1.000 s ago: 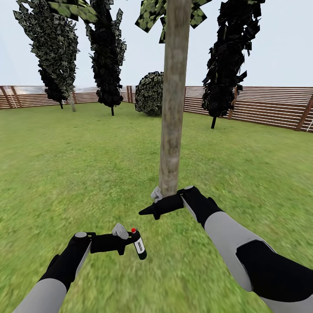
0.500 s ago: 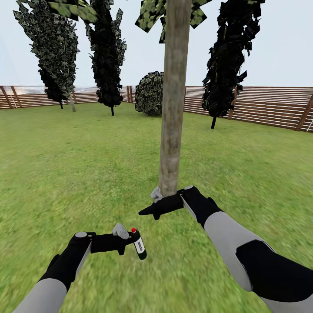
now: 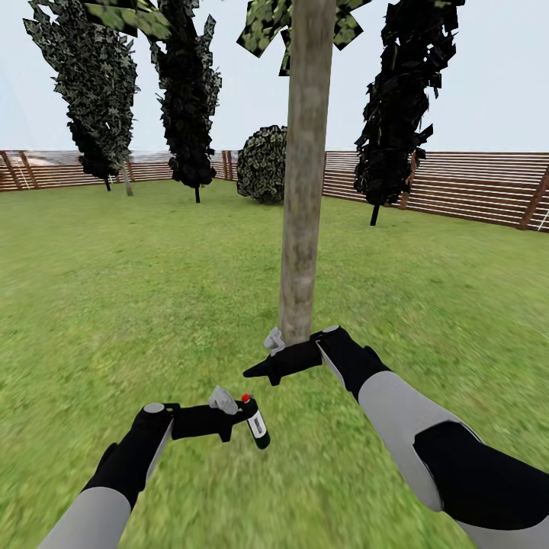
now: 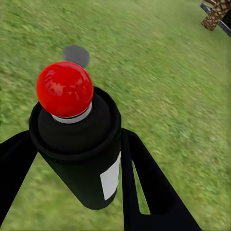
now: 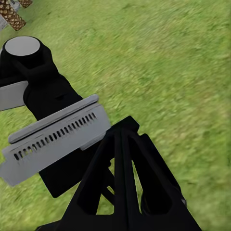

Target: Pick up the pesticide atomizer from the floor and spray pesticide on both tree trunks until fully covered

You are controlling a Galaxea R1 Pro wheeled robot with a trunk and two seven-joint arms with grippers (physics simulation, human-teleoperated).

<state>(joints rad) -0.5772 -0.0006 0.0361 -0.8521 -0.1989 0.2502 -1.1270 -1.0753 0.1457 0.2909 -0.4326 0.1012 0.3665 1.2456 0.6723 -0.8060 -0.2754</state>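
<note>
Left gripper [image 3: 242, 415] pinches small black red-topped pesticide atomizer [image 3: 256, 421] | grey-brown mottled tree trunk [image 3: 305, 191] ahead | aim nozzle squarely

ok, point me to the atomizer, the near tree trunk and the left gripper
pesticide atomizer [image 4: 77, 159], left wrist view, on its black body below the red top.
tree trunk [image 3: 305, 191], head view, mid-height on the bark.
left gripper [image 3: 242, 415], head view, where its fingers meet the bottle.

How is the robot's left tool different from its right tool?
The left tool grips the pesticide atomizer; the right tool holds nothing and looks shut. The left tool sits lower and nearer the robot; the right tool is near the tree trunk. Both hang over grass.
</note>
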